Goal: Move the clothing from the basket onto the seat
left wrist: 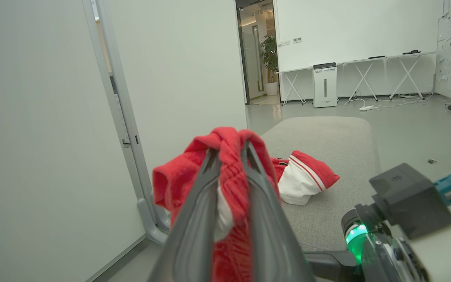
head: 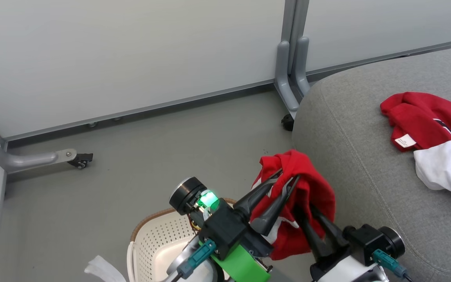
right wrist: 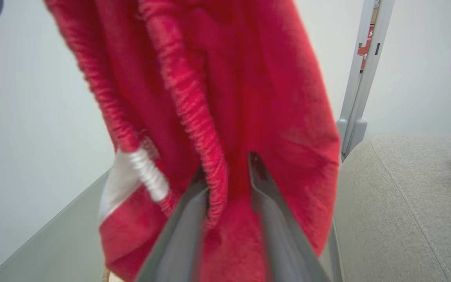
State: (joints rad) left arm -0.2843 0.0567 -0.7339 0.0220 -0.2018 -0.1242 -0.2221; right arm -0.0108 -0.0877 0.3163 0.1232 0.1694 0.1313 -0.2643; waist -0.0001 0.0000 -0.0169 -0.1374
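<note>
A red garment (head: 307,188) with white trim hangs in the air beside the seat's left edge, above the floor, with both grippers on it. My left gripper (head: 289,176) is shut on its upper fold, and the cloth bunches over the fingertips (left wrist: 249,156). My right gripper (head: 305,213) is closing on it lower down, a red hem (right wrist: 210,156) between its fingers. A second red-and-white garment (head: 433,137) with a small white tag lies on the light-grey seat (head: 366,164). The cream basket (head: 151,235) with its brown rim sits at the bottom, partly hidden by my left arm.
Pale partition panels on grey posts (head: 292,70) with caster feet (head: 80,159) close off the far side of the grey floor. A white strip (head: 100,270) lies left of the basket. Beyond the seat (left wrist: 327,137) are a doorway, folding tables and a white appliance (left wrist: 324,84).
</note>
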